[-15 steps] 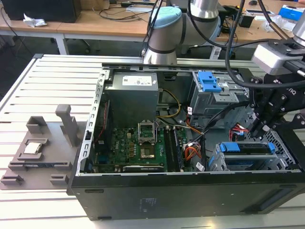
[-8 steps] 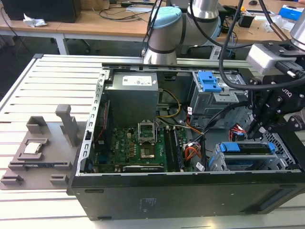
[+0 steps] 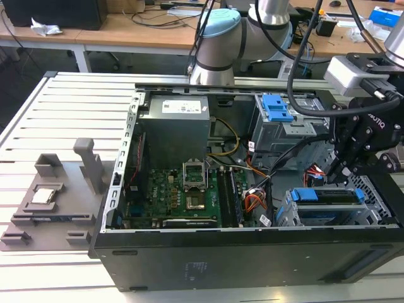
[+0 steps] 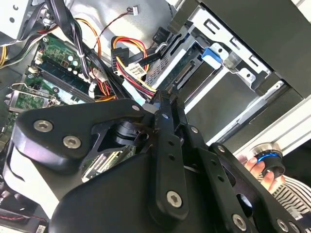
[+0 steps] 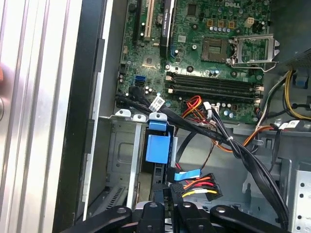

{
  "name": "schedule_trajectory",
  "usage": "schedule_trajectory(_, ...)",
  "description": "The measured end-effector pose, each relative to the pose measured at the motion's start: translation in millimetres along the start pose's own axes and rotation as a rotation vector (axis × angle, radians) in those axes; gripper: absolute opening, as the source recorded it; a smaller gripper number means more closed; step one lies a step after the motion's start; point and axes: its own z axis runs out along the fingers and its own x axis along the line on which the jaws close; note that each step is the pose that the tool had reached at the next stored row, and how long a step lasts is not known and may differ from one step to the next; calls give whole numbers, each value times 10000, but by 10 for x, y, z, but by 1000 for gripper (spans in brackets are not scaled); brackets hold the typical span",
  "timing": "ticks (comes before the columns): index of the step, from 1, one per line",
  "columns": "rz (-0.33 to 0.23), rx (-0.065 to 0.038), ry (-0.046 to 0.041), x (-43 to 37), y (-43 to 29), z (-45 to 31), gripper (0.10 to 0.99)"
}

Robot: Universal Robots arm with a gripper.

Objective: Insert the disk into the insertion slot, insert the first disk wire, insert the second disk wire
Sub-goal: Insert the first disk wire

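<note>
- Since the disk (image 3: 331,197), in its blue carrier, already lies seated in the insertion slot (image 3: 285,216) just beneath the pincer (image 3: 336,169), the step in hand reads as one of the wire insertions, not the disk's own.
- In the exterior view the pincer hangs close over the disk's edge. I cannot tell whether it is clamped on a plug.
- In the first wrist view the pincer (image 5: 169,203) sits right beside a bundle of red, yellow and black power wires (image 5: 197,183) and a flat blue data cable (image 5: 187,174). The carrier's blue tab (image 5: 158,145) is just beyond it.
- In the second wrist view the pincer (image 4: 164,99) points at the gap between the loose wires and the insertion slot's grey frame.
- To do this well, I judge the plug should stay square to the disk's port with its keyed side matched. It should be pressed straight along the port's axis, as a tilt would likely jam it.
- The thick black cable (image 5: 233,145) crossing just ahead of the pincer could snag, so the approach is best kept beside it.
- The wires look limp, so a grip close to the plug body should give the best control.
</note>
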Motion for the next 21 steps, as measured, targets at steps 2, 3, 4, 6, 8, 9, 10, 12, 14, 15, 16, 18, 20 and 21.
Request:
schedule_trajectory(2, 6, 0, 0, 12, 1, 1, 169)
schedule_trajectory(3, 7, 0, 1, 23, 2, 2, 169)
schedule_trajectory(4, 7, -1, 0, 40, 4, 4, 169)
schedule_trajectory(6, 7, -1, 0, 96, 10, 8, 169)
schedule_trajectory(8, 7, -1, -1, 128, 13, 11, 169)
schedule_trajectory(9, 6, -1, 0, 145, 15, 12, 169)
schedule_trajectory(10, 7, 0, 0, 153, 16, 12, 169)
schedule_trajectory(12, 7, 0, 0, 166, 17, 13, 169)
schedule_trajectory(14, 7, -1, -1, 179, 18, 16, 169)
schedule_trajectory(15, 7, 0, -2, 184, 19, 20, 169)
schedule_trajectory(16, 9, 0, 0, 190, 19, 30, 169)
schedule_trajectory(18, 11, -1, 0, 194, 18, 46, 169)
schedule_trajectory(20, 12, -1, -1, 195, 18, 57, 169)
schedule_trajectory(21, 13, -1, 0, 195, 18, 62, 169)
